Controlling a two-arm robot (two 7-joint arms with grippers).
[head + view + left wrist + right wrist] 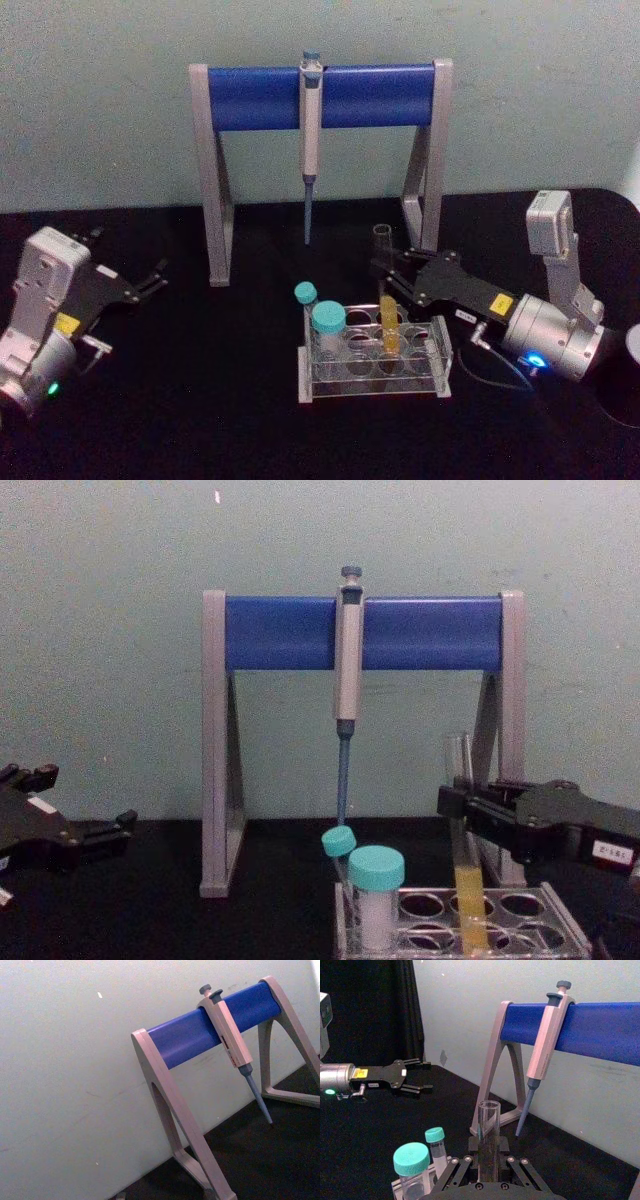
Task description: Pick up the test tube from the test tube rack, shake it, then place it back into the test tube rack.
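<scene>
- While the long, slim, clear glass test tube, uncapped and with yellow-orange liquid in its lower part, stands upright in a hole of the low, clear plastic test tube rack, the right gripper reaches in from the right. Its two black fingers are closed on the bare glass above the liquid and below the open rim.
- The left gripper hangs well apart over the left of the black table, fingers spread, holding nothing.
- The step in hand looks like letting go of the tube, back in the rack after the shake; the tube's round bottom sits down among the holes.
- Smooth glass held only by two narrow pads could slip or swing once it leaves the hole, more so in a brisk shake.
- With no cap on the tube, a shake that is too wide or too tilted could throw liquid over the rim.
- A lift that is not straight up could bind the tube in its hole and drag the light rack, upsetting the wide teal-capped white tube and the thin teal-capped tube just beside it.
- The right leg of the tall grey-and-blue pipette stand is close behind the gripper, and the grey pipette hangs nearby, so a backward swing could strike either.
- On the return, a tube that is off the hole or tilted could knock against the rack top.
</scene>
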